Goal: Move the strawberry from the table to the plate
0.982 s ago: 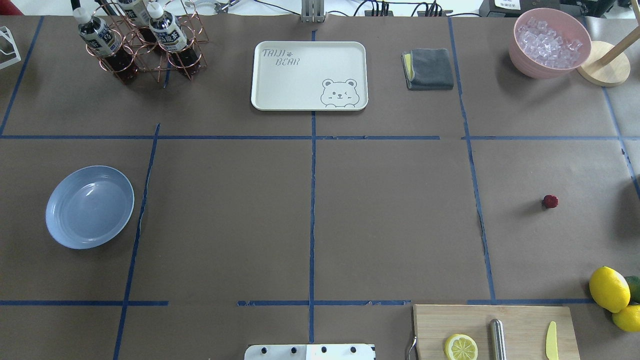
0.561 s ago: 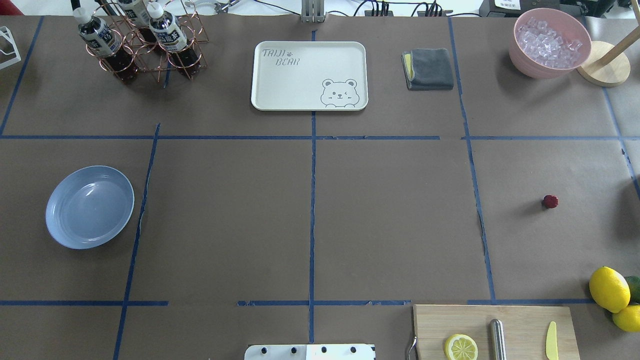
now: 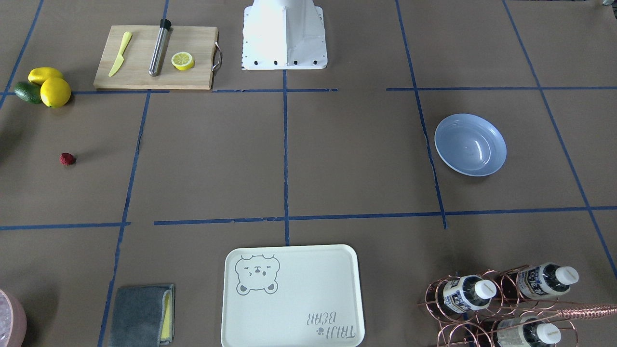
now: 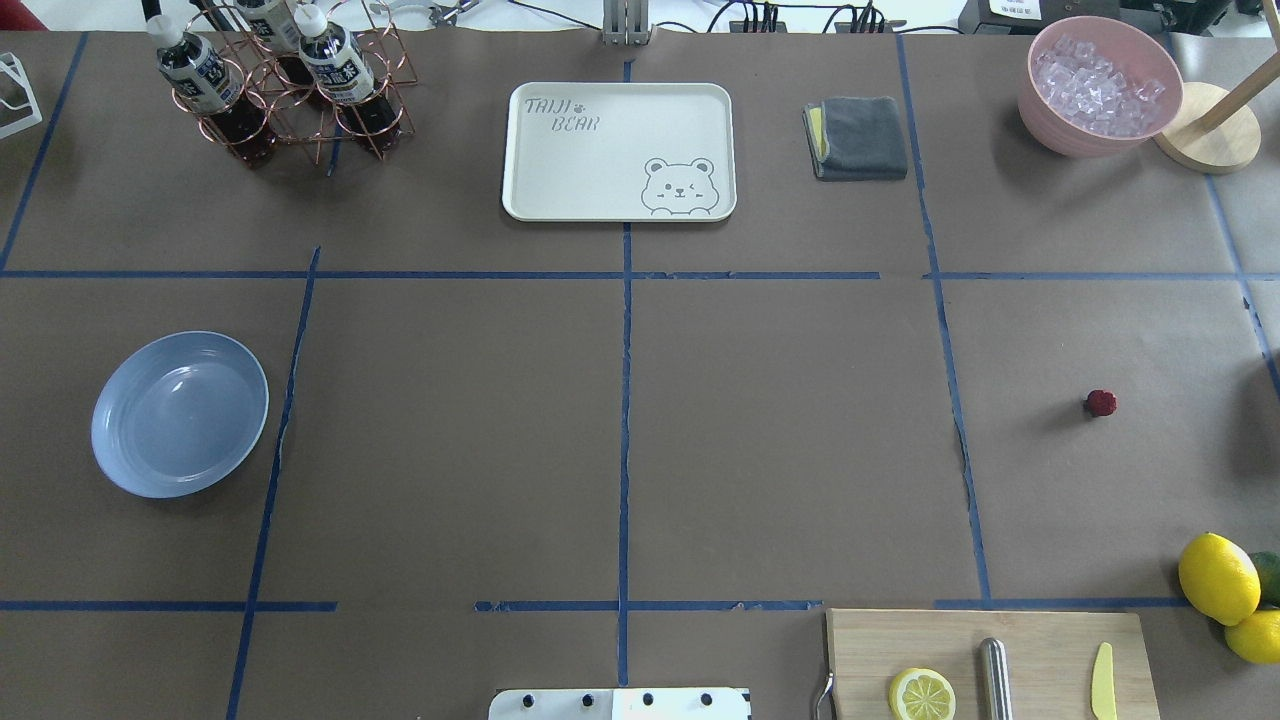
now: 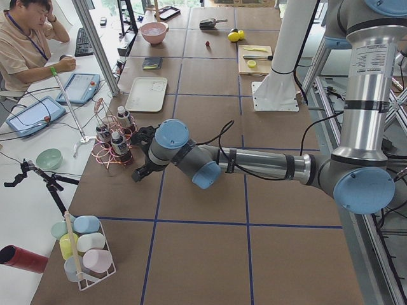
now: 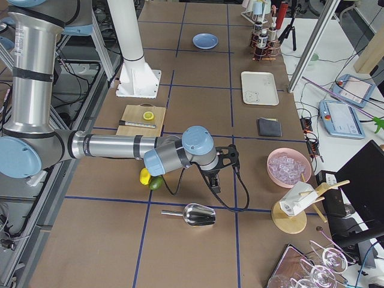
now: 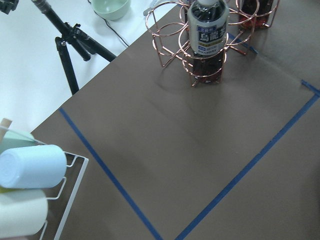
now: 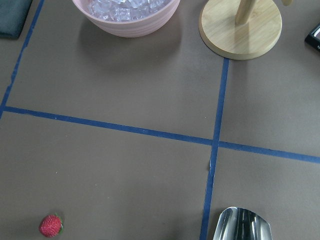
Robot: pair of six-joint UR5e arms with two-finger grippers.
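Note:
The strawberry (image 4: pixel 1101 403) is a tiny dark-red berry lying alone on the brown table (image 4: pixel 780 450), far right; it also shows as the strawberry (image 3: pixel 67 159) and in the right wrist view's bottom-left corner (image 8: pixel 51 225). The light-blue plate (image 4: pixel 180 414) sits empty at the far left, also seen as the plate (image 3: pixel 470 144). The left gripper (image 5: pixel 136 176) hangs by the bottle rack at the table's left end. The right gripper (image 6: pixel 216 187) hovers near the right end. Neither shows in the overhead, front or wrist views, but both are open.
A cream bear tray (image 4: pixel 619 150), grey cloth (image 4: pixel 857 137), pink bowl of ice (image 4: pixel 1100 85) and copper bottle rack (image 4: pixel 285 85) line the far side. A cutting board (image 4: pixel 990 640) with a lemon half and lemons (image 4: pixel 1220 578) lie near right. A metal scoop (image 6: pixel 192 214) lies beyond.

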